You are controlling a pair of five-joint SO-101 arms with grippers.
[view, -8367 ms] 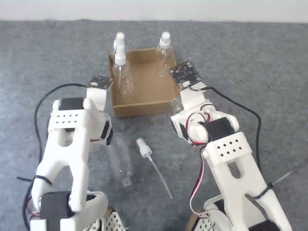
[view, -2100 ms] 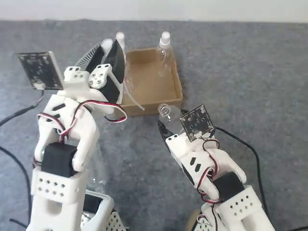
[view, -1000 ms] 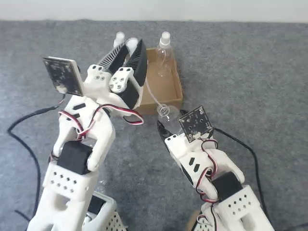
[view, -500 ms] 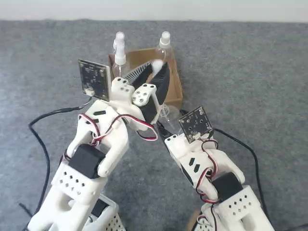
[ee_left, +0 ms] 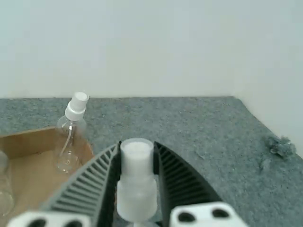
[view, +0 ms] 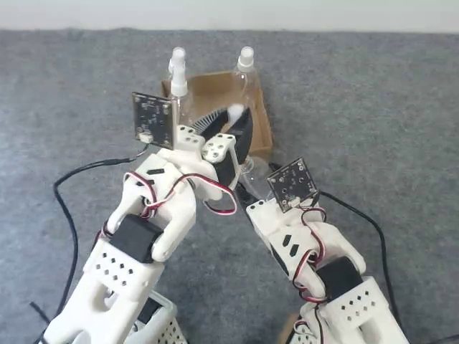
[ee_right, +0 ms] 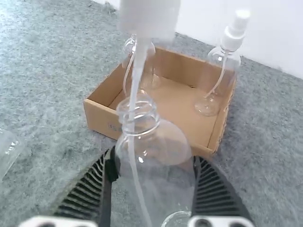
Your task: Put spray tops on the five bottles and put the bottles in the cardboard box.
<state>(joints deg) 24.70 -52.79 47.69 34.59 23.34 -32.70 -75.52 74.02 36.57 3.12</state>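
**Left gripper on bottle four: tube in, head not seated**

In left gripper (ee_left: 137, 147): white plastic spray top (ee_left: 136, 189), pinched by the head between both jaws and held directly above the bottle in the other arm.

In right gripper (ee_right: 154, 163): clear round-shouldered plastic bottle (ee_right: 152, 151), upright, clamped round the body. Sits just off the near right corner of the brown cardboard box (ee_right: 102, 118), which stands toward the far edge of the grey carpeted table (view: 373, 86).

Thin dip tube (ee_right: 138, 71) threaded down through the bottle neck. Head well above the neck, not touching it.

Progress, judged from the layout:
- Done: three clear capped bottles (view: 245, 68) standing in the box, two toward the far left corner and one at the far right corner.
- In hand: bottle four. Left to do: lower the head onto the neck, seat it, put the bottle in the box.
- Left: bottle five. Probably the clear shape (ee_right: 5, 142) lying on the table apart from the box, though too little visible to confirm. Would need a top and boxing.

Looks a bit past halfway.
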